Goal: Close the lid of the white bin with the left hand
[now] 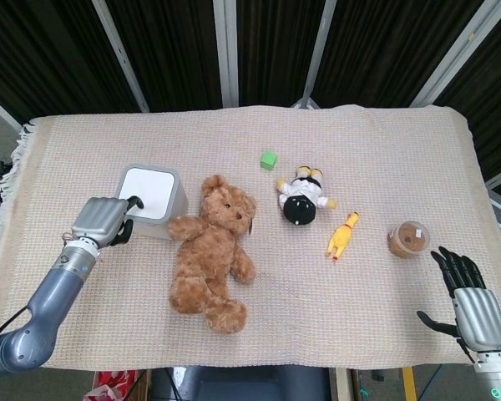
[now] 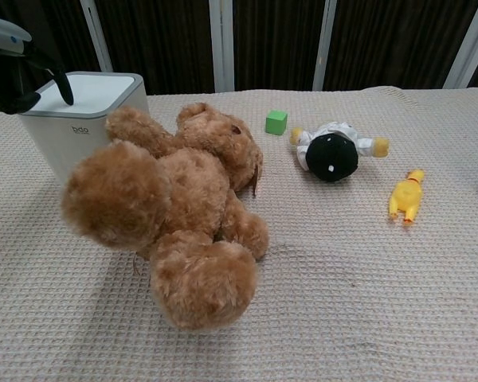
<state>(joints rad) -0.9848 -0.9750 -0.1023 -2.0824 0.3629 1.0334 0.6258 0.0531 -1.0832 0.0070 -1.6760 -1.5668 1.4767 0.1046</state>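
While the white bin is sitting with its lid lying flat and shut on a beige woven cloth, the robot's left hand is resting at the bin's near left corner, its fingers curled and one fingertip touching the lid's edge; the hand is holding nothing. In the chest view the same hand is showing at the bin's upper left, dark fingers arching over the lid.

A brown teddy bear is lying on its back just to the right of the bin, one arm reaching toward the bin's front wall. Farther right of the bin, a small green cube is sitting near a black-and-white doll, which is lying face down. A yellow rubber chicken is lying beyond the doll, and a round brown container is standing well apart from the bin, toward the cloth's right side.

The right hand is hovering far from the bin at the cloth's near right corner, fingers spread wide and empty.
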